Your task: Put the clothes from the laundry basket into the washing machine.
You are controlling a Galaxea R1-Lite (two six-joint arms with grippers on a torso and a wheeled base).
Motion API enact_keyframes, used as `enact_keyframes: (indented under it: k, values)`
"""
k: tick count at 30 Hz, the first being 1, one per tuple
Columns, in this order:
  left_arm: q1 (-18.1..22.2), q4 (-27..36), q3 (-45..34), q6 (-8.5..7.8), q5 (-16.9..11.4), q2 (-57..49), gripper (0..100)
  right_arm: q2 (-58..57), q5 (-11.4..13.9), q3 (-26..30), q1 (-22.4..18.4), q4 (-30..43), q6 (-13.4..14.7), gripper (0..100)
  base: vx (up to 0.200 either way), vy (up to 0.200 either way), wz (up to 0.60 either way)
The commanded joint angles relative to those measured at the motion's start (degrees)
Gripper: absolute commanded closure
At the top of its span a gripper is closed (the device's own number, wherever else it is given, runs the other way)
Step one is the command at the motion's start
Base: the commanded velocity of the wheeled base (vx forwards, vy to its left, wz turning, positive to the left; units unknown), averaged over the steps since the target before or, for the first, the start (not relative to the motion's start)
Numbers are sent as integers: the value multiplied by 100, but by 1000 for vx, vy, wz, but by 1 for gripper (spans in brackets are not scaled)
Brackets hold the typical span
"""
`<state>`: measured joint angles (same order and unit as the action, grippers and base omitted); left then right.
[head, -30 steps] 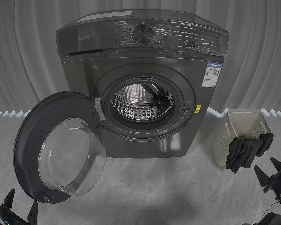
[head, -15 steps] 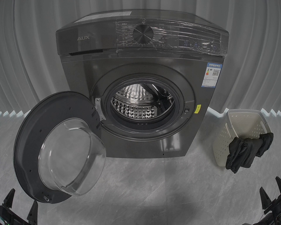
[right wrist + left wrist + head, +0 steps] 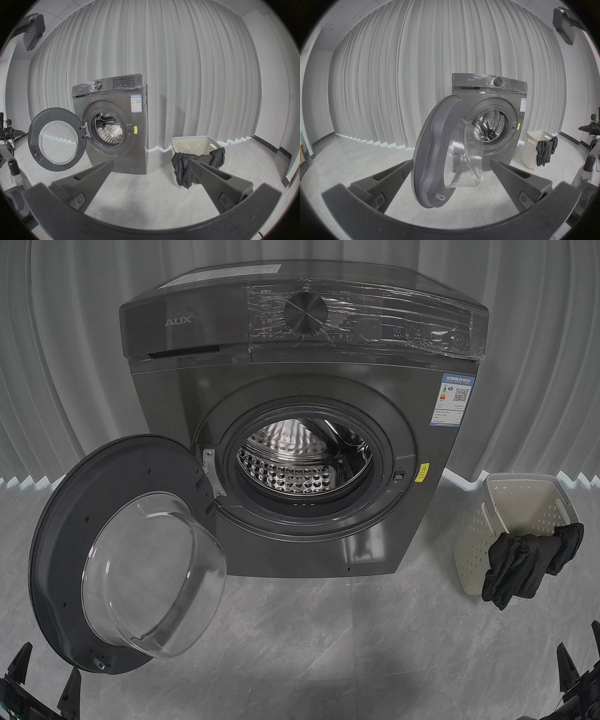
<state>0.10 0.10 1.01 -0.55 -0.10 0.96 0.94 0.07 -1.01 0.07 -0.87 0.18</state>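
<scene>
clothes [image 3: 522, 565]: likely limp, light; pinch bunched fold draped over laundry basket [image 3: 478, 534] rim | left gripper [image 3: 50, 660], right gripper [image 3: 150, 163]: spread wide; empty

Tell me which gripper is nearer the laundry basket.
The right gripper: it sits on the same side as the laundry basket with the black clothes; the left gripper is across the floor, by the open door.

Black clothes [image 3: 522, 566] draped over white laundry basket [image 3: 494, 515] rim; washing machine [image 3: 300, 427] door [image 3: 119, 552] open.
</scene>
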Motion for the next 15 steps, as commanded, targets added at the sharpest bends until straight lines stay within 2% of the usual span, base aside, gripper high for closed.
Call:
enact_keyframes:
  k: [1, 8, 15]
  values:
    - [-1, -1, -92, 11, 1, -96, 0, -94, 1, 101, 1, -1, -18, 0, 0, 0, 0]
    - [-1, -1, -92, 11, 1, -96, 0, -94, 1, 101, 1, -1, -18, 0, 200, 0, 0]
    - [-1, -1, -92, 2, 1, -96, 0, -94, 1, 101, 1, -1, -18, 0, 0, 0, 0]
